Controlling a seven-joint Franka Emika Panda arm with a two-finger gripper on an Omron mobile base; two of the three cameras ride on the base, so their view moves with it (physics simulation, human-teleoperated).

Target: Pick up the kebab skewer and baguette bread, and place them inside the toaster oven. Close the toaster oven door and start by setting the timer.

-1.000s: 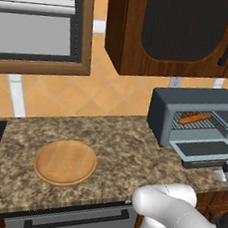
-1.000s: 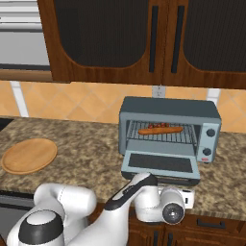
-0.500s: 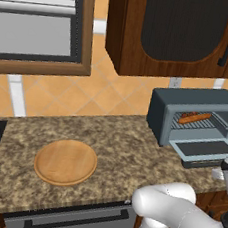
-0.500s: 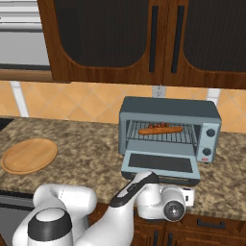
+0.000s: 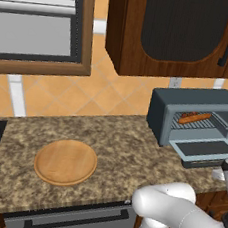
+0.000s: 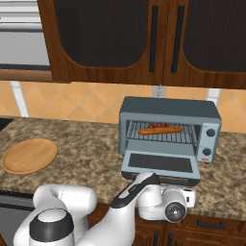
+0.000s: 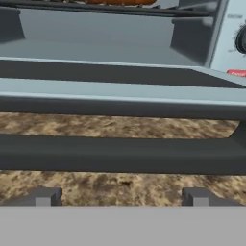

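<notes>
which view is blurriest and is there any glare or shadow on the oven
Hand view: softest, the door handle bar a smeared dark band. Right base view: toaster oven sharp, no glare on its dark glass, food readable. Left base view: evenly lit, faint shadow under the open toaster oven door.

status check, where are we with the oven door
Gripper open, fingers low in front of door handle. Toaster oven door down; baguette bread and kebab skewer on rack. Nothing blocking.

A round wooden plate (image 5: 65, 162) sits bare on the speckled granite counter (image 5: 117, 146), toward nine o'clock. Dark wood wall cabinets (image 6: 144, 38) hang at twelve o'clock above an orange tiled backsplash (image 6: 72, 103).
</notes>
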